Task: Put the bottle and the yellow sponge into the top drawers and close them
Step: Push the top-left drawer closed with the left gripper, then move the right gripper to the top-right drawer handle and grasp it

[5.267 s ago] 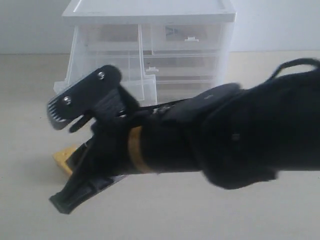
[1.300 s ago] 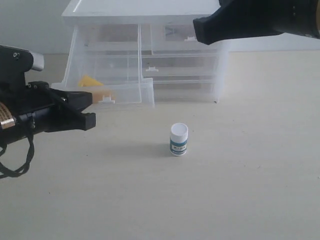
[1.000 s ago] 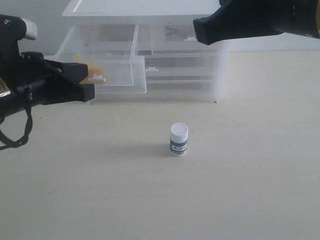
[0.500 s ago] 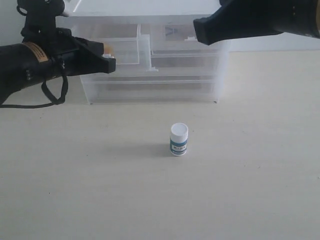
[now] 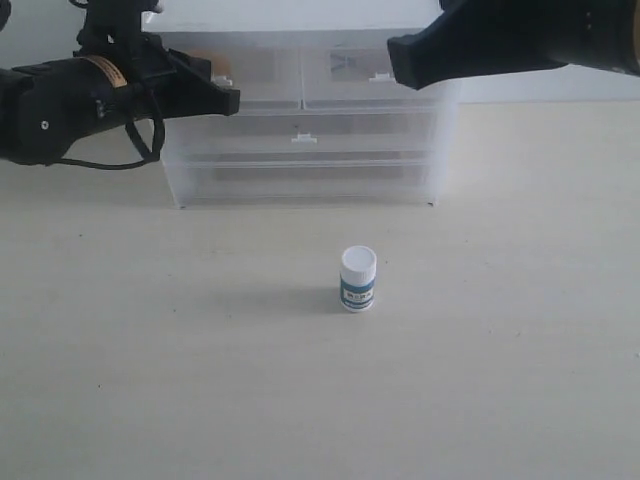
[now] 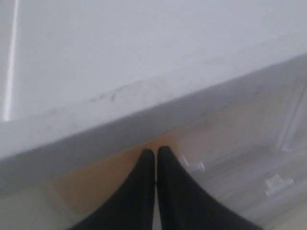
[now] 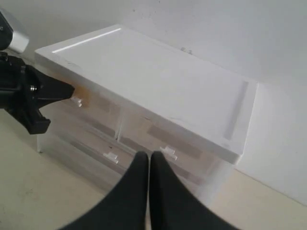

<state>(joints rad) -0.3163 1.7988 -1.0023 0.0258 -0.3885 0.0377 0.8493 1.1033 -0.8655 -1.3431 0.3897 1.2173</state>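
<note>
The white bottle (image 5: 357, 279) with its teal label stands upright on the table, in front of the drawer unit (image 5: 300, 20). The yellow sponge (image 6: 96, 177) shows as an orange blur behind the front of the top left drawer (image 5: 250, 75), which sits flush in the unit. My left gripper (image 5: 232, 100) (image 6: 155, 152) is shut, its tips against that drawer's front beside the clip handle (image 6: 192, 166). My right gripper (image 7: 148, 155) is shut and empty, held above the table in front of the top right drawer (image 5: 380, 70) (image 7: 168, 146).
Two wider clear drawers (image 5: 300, 150) lie below the top pair, both pushed in. The right arm's dark body (image 5: 520, 40) covers the unit's upper right corner. Bare beige table (image 5: 200, 380) spreads around the bottle.
The left gripper has pushed the top left drawer, with the sponge inside, from pulled out to flush in the unit. The right arm and the bottle have stayed still over the last second.
</note>
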